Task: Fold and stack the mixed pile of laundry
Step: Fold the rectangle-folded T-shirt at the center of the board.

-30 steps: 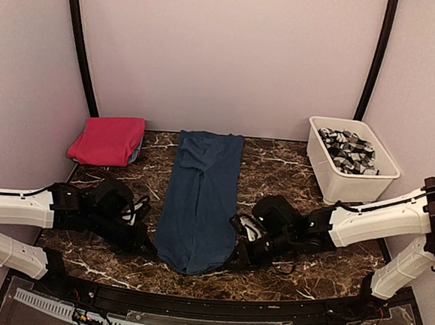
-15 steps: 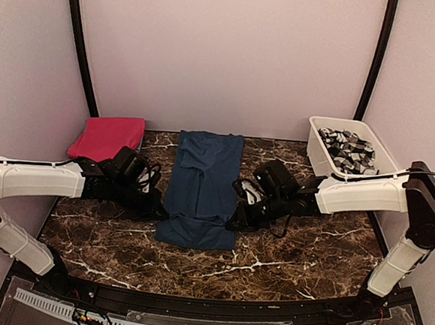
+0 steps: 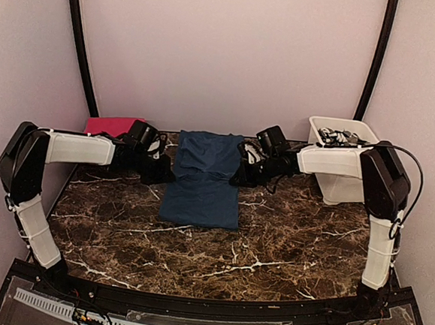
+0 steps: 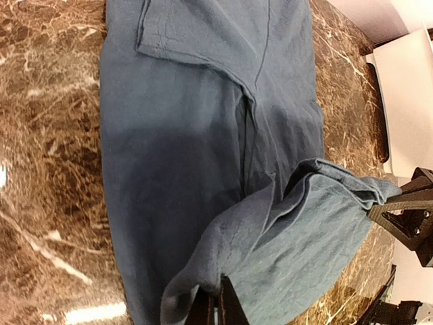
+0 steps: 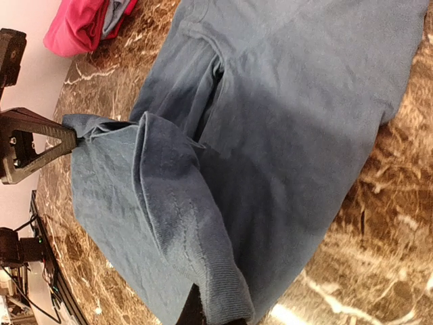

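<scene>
While the dark navy-blue garment (image 3: 199, 199) lies lengthwise in the middle of the marble-patterned surface (image 3: 286, 243), its near end is doubled back over the rest, with the fold line at the near side. The left fingers (image 3: 163, 178) are clenched on the left corner of the raised hem. The right fingers (image 3: 236, 179) are clenched on the right corner. The hem spans between them, just above the lower layer.

In the left wrist view the navy cloth (image 4: 176, 135) is pinched at the bottom edge by the left fingers (image 4: 211, 311). The right fingers (image 4: 399, 206) grip the opposite corner. The right wrist view shows the ribbed hem held at the bottom of the frame, with the left fingers (image 5: 40, 142) at the far corner.

The folded magenta-pink garment (image 3: 113, 126) sits at the back left, well apart from the navy one. A light blue shirt (image 5: 118, 10) shows at its edge. A white plastic tub (image 3: 343, 187) at the back right holds the grey-and-white patterned cloth (image 3: 339, 134).
</scene>
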`<action>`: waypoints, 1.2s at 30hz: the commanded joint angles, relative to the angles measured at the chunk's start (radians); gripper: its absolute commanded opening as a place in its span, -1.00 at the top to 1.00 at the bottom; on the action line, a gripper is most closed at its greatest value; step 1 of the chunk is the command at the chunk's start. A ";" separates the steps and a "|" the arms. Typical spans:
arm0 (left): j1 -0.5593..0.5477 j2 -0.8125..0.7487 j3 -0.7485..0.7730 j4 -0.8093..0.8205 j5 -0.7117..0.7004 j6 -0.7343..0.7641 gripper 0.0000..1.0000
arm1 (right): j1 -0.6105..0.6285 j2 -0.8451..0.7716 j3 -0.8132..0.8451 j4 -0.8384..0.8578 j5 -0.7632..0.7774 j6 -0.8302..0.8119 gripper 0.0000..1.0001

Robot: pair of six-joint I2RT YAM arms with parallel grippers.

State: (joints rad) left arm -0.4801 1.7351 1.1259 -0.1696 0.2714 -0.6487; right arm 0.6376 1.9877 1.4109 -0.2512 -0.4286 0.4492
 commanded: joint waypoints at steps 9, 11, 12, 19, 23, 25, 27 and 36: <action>0.067 0.224 0.209 0.063 0.023 0.054 1.00 | -0.072 0.203 0.241 -0.015 -0.059 -0.069 1.00; 0.070 0.244 0.221 0.073 0.024 0.055 1.00 | -0.079 0.224 0.252 -0.013 -0.056 -0.070 1.00; 0.071 0.256 0.225 0.079 0.023 0.056 1.00 | -0.082 0.235 0.258 -0.011 -0.057 -0.069 1.00; 0.077 0.280 0.267 0.090 0.020 0.061 1.00 | -0.096 0.278 0.286 -0.002 -0.048 -0.056 1.00; 0.083 0.326 0.335 0.027 0.013 0.079 0.99 | -0.113 0.293 0.314 -0.022 -0.057 -0.055 0.83; 0.089 0.330 0.349 -0.001 0.007 0.087 0.78 | -0.123 0.280 0.319 -0.035 -0.068 -0.056 0.47; 0.098 0.322 0.362 -0.039 -0.016 0.092 0.48 | -0.134 0.244 0.311 -0.037 -0.067 -0.058 0.13; 0.147 0.073 0.268 -0.056 0.021 0.134 -0.27 | -0.166 0.000 0.181 -0.074 -0.154 -0.072 -0.53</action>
State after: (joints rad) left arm -0.3435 2.0296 1.4639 -0.2195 0.2420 -0.5518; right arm 0.4717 2.1574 1.6737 -0.3359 -0.5041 0.3725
